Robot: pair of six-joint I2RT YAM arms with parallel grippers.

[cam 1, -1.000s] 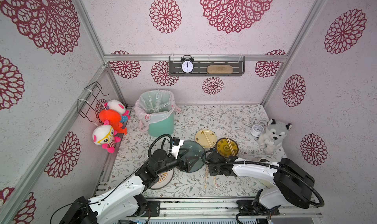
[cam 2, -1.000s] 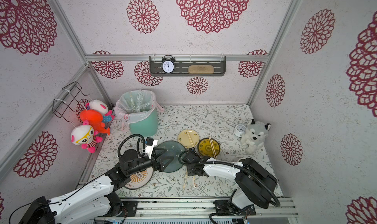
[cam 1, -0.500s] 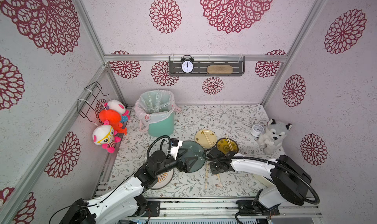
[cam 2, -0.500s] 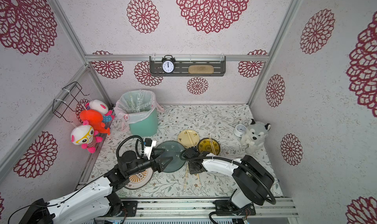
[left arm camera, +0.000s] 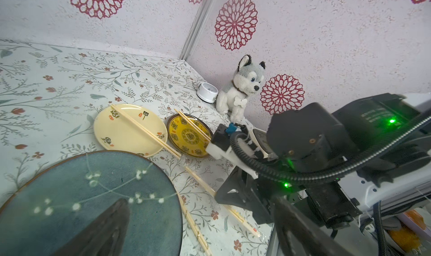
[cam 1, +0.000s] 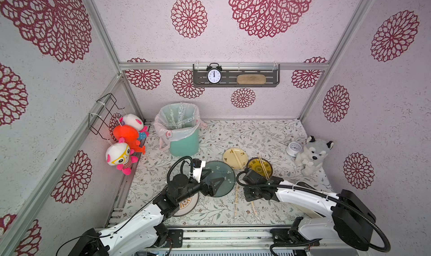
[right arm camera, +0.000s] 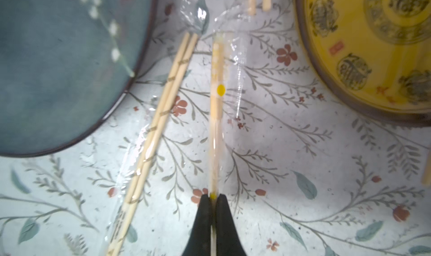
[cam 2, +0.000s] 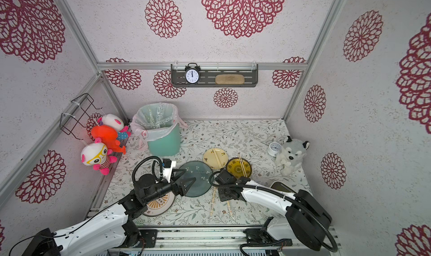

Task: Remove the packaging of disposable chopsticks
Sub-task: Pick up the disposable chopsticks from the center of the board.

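Right fingers (right arm camera: 204,216) clamped on wrapped chopsticks (right arm camera: 215,126), clear packaging (right arm camera: 238,63) running ahead; grip hidden under arm in both top views. Left fingers (cam 1: 217,182) apart over blue plate (cam 1: 225,170).

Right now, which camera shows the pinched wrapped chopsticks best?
Right wrist view: the wrapped chopsticks run close up from the right gripper. Both top views show only a thin end; left wrist view, a part beside the gripper.
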